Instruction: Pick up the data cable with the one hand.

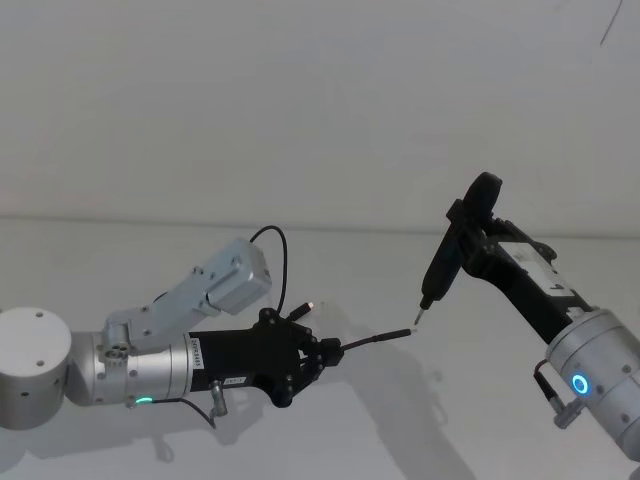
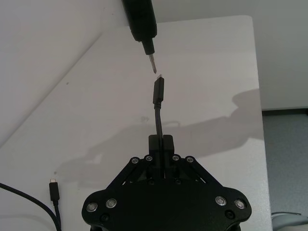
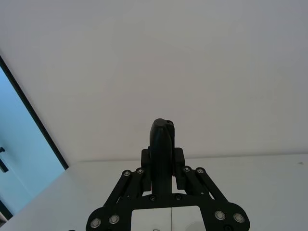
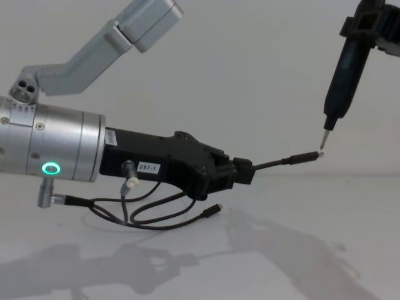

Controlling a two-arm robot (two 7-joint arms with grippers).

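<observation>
My left gripper (image 1: 330, 350) is shut on the data cable (image 1: 378, 340), a thin black cord, and holds it above the white table. One slim plug (image 2: 158, 90) sticks out past the fingertips (image 2: 167, 143). The rest of the cord loops behind the arm, and its other plug (image 4: 212, 211) hangs low by the table. My right gripper (image 1: 465, 245) is shut on a black pen-like tool (image 4: 344, 69). The tool's metal tip (image 2: 153, 62) points down, just short of the held plug's tip. In the right wrist view the tool (image 3: 161, 139) stands clamped between the jaws.
The white table (image 1: 420, 420) spreads under both arms, and its far edge (image 2: 257, 72) shows in the left wrist view. A plain white wall stands behind. Slack cord (image 4: 144, 215) lies coiled under the left wrist.
</observation>
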